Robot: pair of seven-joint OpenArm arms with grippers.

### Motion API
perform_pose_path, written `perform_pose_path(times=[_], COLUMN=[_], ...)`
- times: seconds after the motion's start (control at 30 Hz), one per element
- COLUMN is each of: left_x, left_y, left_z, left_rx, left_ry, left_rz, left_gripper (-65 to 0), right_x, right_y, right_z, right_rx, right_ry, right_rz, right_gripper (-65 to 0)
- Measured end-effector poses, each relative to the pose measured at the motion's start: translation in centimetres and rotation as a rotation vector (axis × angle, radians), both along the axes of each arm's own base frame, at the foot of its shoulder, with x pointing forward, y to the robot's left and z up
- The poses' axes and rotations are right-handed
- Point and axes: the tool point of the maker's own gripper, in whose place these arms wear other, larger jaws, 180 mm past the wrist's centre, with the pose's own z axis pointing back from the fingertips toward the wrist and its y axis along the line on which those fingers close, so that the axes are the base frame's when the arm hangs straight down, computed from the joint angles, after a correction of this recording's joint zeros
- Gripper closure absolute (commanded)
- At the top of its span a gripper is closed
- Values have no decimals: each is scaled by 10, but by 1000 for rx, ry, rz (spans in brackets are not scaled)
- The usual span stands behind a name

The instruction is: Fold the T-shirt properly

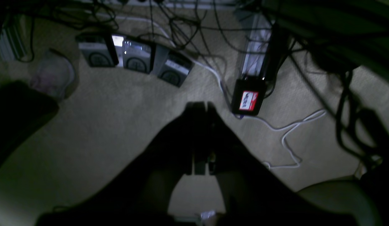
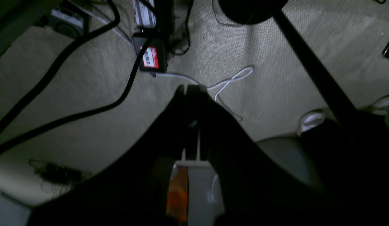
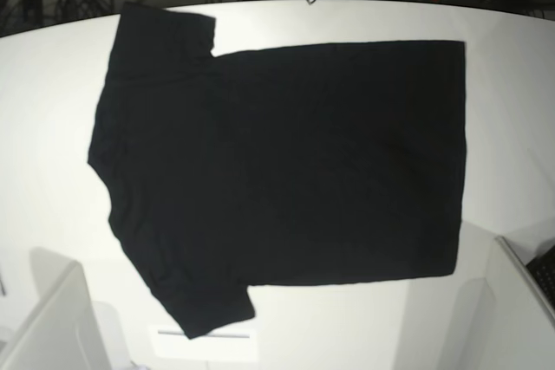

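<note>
White table [image 3: 52,84] carries T-shirt [image 3: 286,171], spread flat across centre, collar end toward 9 o'clock, hem toward 3 o'clock. No fold made yet; whole job apparently ahead. Left gripper [image 1: 200,108] and right gripper [image 2: 191,89], fingers closed on nothing, hang over carpeted floor [image 1: 119,125], off table. Cables [image 2: 56,72], power boxes [image 1: 134,56] below. Nothing blocks shirt.

Base looks straight down on table [image 3: 52,84] — wrist views face carpet [image 1: 119,125].
</note>
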Motion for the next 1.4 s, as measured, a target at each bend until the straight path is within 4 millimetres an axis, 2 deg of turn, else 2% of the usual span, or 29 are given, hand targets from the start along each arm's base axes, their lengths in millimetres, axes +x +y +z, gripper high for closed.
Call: perform_pose_path(times=[0.1, 0.2, 0.6, 0.77, 0.9, 0.97, 1.07, 1.13, 1.23, 1.33, 1.4], left_x=[-10, -11, -6, 5, -15, -30, -38, -37, -46, -57, -58], left_y=[6, 6, 6, 3, 2, 8, 24, 36, 48, 49, 47], left_z=[1, 1, 1, 7, 20, 30, 46, 58, 76, 100, 120], left_rx=[7, 8, 8, 2, -3, 3, 22, 37, 59, 45, 34], left_ry=[20, 25, 13, -70, -103, -102, -135, -166, -186, -203, -240], left_rz=[-56, -99, -43, -58, -72, -87, -110, -131, -150, -185, -212], left_gripper=[0, 0, 0, 0, 0, 0, 0, 0, 0, 0, 0], right_x=[-2, 0, 7, -8, -25, -43, -66, -67, -69, -57, -53], right_y=[-8, -10, -8, -8, -7, -7, -7, -7, -6, -5, -14], right_z=[0, 0, -1, 1, 6, 14, 32, 47, 73, 100, 120], right_rx=[-13, -15, -11, -11, -9, -9, -16, -19, -19, -20, -48], right_ry=[11, 8, -33, -25, -65, -53, -45, -88, -93, -133, -158], right_rz=[2, 2, 1, -4, 1, 3, 5, 5, 5, -1, -47], right_gripper=[0, 0, 0, 0, 0, 0, 0, 0, 0, 0, 0])
